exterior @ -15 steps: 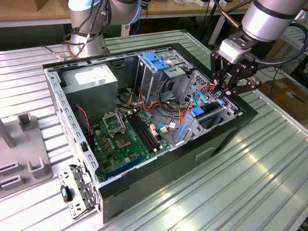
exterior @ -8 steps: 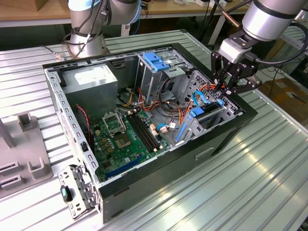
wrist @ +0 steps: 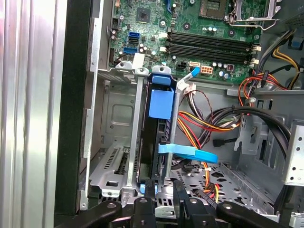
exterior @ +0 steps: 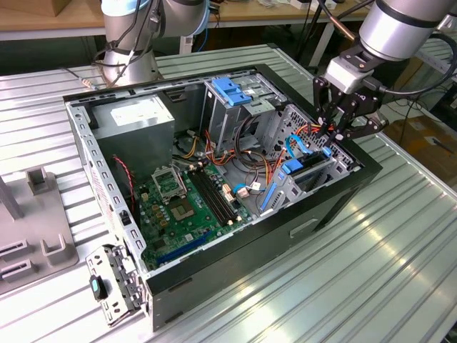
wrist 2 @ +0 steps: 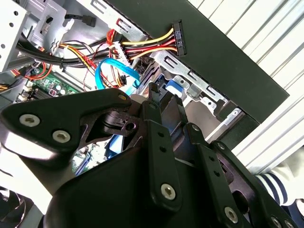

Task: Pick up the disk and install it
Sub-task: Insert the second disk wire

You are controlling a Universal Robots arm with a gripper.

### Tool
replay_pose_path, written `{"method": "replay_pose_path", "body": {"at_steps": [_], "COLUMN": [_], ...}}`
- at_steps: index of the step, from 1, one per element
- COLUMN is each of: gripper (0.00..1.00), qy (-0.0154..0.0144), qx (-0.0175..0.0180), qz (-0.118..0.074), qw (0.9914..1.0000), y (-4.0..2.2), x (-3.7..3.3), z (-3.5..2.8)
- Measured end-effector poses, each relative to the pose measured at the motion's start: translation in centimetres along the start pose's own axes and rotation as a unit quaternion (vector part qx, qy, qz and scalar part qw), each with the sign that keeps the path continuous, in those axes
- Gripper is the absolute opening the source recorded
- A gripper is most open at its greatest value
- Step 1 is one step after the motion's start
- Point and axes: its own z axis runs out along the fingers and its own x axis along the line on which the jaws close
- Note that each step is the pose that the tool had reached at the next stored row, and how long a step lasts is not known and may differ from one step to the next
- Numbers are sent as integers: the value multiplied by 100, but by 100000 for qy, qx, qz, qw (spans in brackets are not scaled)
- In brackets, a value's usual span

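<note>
Blue-railed and on edge, the disk (exterior: 310,171) sits in the drive cage (exterior: 344,161) at the exterior view's right, with the gripper (exterior: 341,132) just above. In the second wrist view we see the gripper (wrist 2: 166,97) at the disk's (wrist 2: 174,88) end. In the first wrist view the disk (wrist: 159,102) fills its slot near the motherboard (wrist: 190,19); we cannot tell whether the jaws clamp it.
</note>
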Motion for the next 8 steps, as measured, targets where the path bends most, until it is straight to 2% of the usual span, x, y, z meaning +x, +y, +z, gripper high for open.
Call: {"method": "replay_pose_path", "body": {"at_steps": [8], "gripper": [30], "qy": [-112], "qx": [-31], "qz": [-1003], "qw": [99995], "y": [-25], "x": [-4], "z": [3]}}
